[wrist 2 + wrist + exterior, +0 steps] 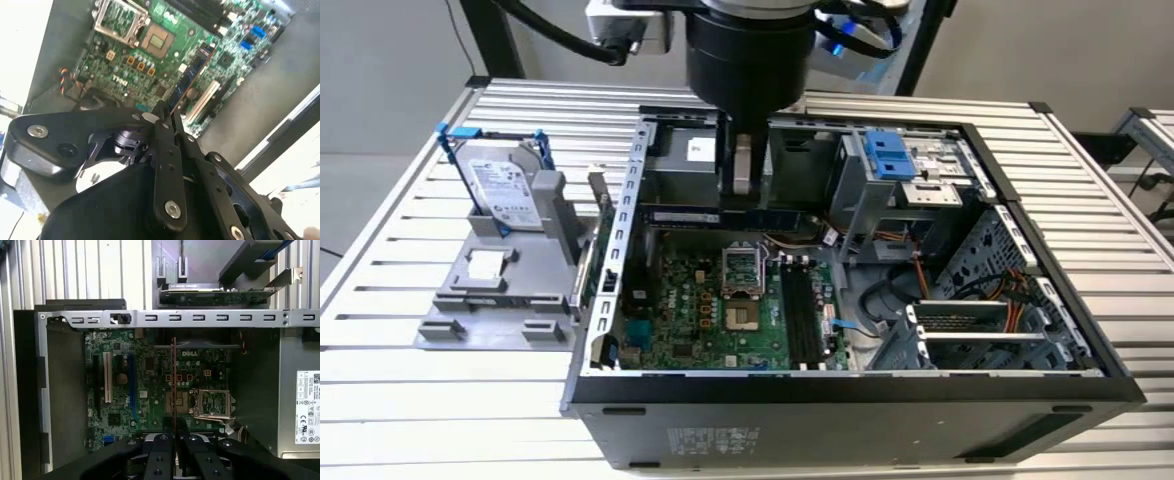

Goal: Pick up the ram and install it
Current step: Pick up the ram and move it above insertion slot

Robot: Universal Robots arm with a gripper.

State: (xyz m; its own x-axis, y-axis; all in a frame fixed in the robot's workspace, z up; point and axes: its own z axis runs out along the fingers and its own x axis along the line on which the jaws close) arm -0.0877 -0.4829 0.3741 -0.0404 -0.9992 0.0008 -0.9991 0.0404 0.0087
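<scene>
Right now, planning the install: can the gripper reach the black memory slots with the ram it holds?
Probably yes: the case is open, nothing covers the black slots. The gripper, shut on the ram, hangs above the motherboard, ram crosswise to them.

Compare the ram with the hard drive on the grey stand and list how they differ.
The ram is a long, thin blue stick; the hard drive is a broad silver block in a blue frame. The ram is clamped in the gripper inside the case, over the motherboard; the hard drive stands outside it on the grey stand, at the exterior view's left. Neither is mounted in the case.
</scene>
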